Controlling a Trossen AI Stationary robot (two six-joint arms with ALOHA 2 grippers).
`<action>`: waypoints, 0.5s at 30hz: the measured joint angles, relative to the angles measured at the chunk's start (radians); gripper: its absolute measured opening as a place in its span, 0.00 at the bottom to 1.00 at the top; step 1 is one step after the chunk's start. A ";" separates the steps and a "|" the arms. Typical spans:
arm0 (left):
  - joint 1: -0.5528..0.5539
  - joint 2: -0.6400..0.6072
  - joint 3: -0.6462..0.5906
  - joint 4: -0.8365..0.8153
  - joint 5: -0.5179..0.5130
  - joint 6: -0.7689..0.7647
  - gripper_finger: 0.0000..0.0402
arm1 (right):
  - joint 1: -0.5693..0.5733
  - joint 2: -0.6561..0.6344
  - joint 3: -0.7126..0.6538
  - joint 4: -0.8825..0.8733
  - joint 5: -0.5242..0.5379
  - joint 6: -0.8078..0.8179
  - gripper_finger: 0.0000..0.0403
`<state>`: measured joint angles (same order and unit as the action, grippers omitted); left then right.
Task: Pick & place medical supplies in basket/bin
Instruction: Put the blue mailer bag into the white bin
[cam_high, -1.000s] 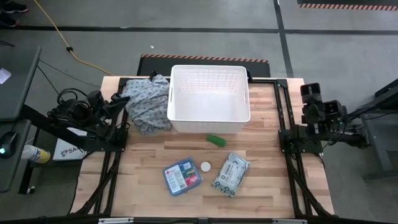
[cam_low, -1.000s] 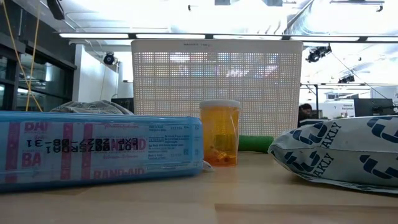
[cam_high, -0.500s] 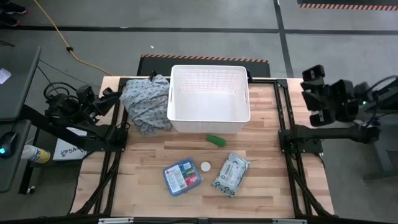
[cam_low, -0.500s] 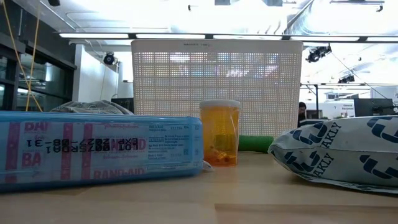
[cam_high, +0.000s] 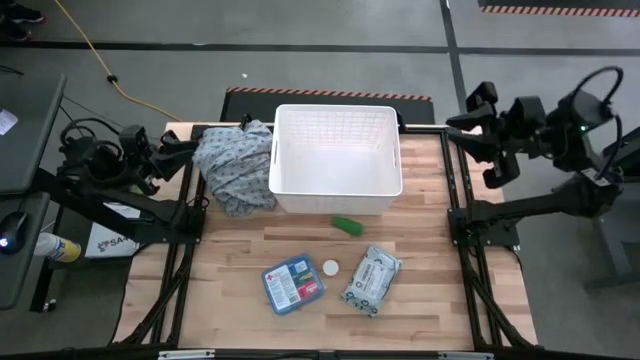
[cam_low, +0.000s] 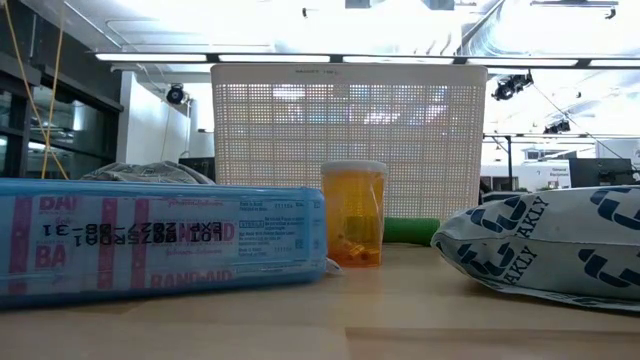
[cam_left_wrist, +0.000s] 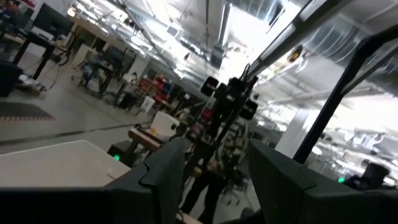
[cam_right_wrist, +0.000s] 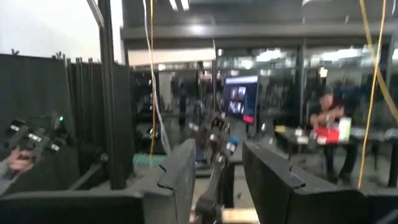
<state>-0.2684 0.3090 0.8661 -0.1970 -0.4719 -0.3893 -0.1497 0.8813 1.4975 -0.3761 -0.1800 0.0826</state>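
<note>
- Supplies all lie on the table (cam_high: 230, 270), none in either gripper.
- Left gripper (cam_high: 185, 150) at the table's far left edge by the cloth heap (cam_high: 232, 165): fingers slightly parted, empty.
- Right gripper (cam_high: 470, 135) off the far right corner: fingers parted, empty.
- Blue first-aid box (cam_high: 293, 284), orange vial (cam_low: 353, 213), grey-white packet (cam_high: 370, 281) sit near the front; green item (cam_high: 345, 225) just before the white basket (cam_high: 336, 185).
- Basket holds nothing; every item left to move.

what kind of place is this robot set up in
Probably a large indoor robotics lab or workshop: a wooden worktable on a bare concrete floor, exposed ceiling ducts and strip lights, and other workstations with a monitor in the room behind.
</note>
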 joint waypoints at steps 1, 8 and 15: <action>0.000 0.020 0.026 -0.020 0.000 0.000 0.53 | 0.000 0.019 0.031 -0.037 -0.001 0.024 0.31; 0.000 0.137 0.205 -0.241 0.000 0.000 0.53 | 0.000 0.121 0.218 -0.248 -0.105 0.181 0.31; 0.000 0.232 0.337 -0.427 0.000 -0.008 0.53 | 0.000 0.175 0.301 -0.292 -0.260 0.260 0.31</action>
<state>-0.2684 0.5410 1.2035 -0.6242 -0.4719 -0.3972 -0.1497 1.0562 1.7985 -0.6685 -0.4395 0.3428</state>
